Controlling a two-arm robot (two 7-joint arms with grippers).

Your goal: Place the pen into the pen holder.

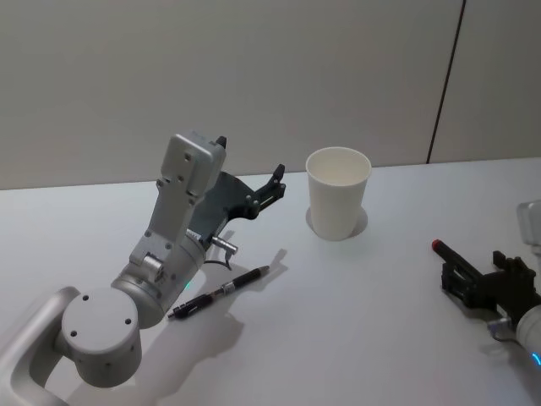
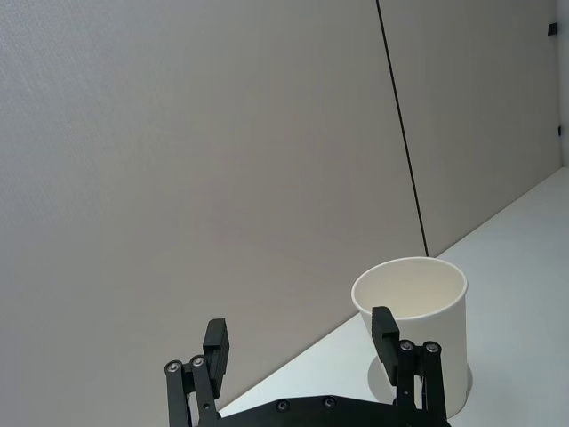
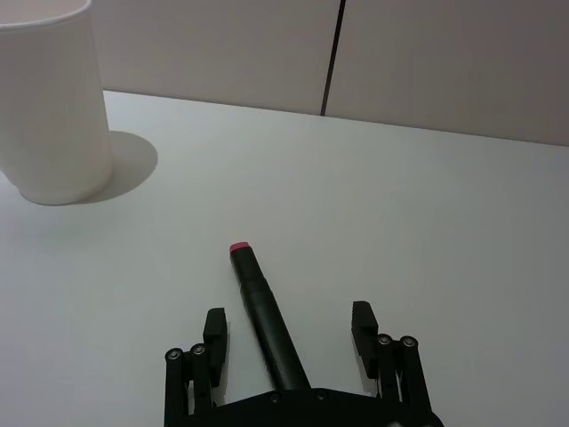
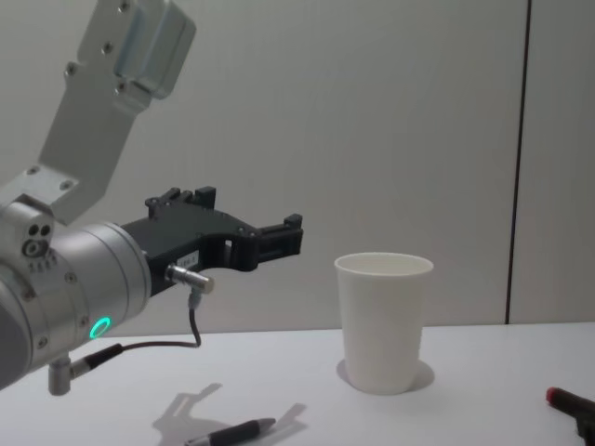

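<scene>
Step in hand, as judged: reach for the pen, nothing gripped yet.

Left gripper (image 1: 272,184): raised off the table (image 1: 380,338) and aimed forward at the cup, not down. Jaws wide apart with bare air between the fingers (image 2: 218,345). It holds nothing and touches nothing.

Pen (image 1: 221,291): black with a silver band, flat on the table, below and behind the left fingertips, close under the wrist. It lies at a slant, tip toward the cup.

To do this well: pitch the wrist down and draw back over the barrel. Turn the jaws square across it, not along it. Close near the middle so the pen balances when tipped upright. It is a thin barrel on a hard top, so come down until the fingertips nearly meet the surface before closing.

Pen holder (image 1: 338,199): white paper cup, upright and open, ahead of the left gripper and well apart from it. It looks light, so enter from above the rim and avoid nudging the wall.

Right gripper (image 3: 289,317): low at the far right, jaws open but starting to close. A red-tipped black marker (image 3: 253,285) lies between its fingers. Cannot tell whether it touches them.
</scene>
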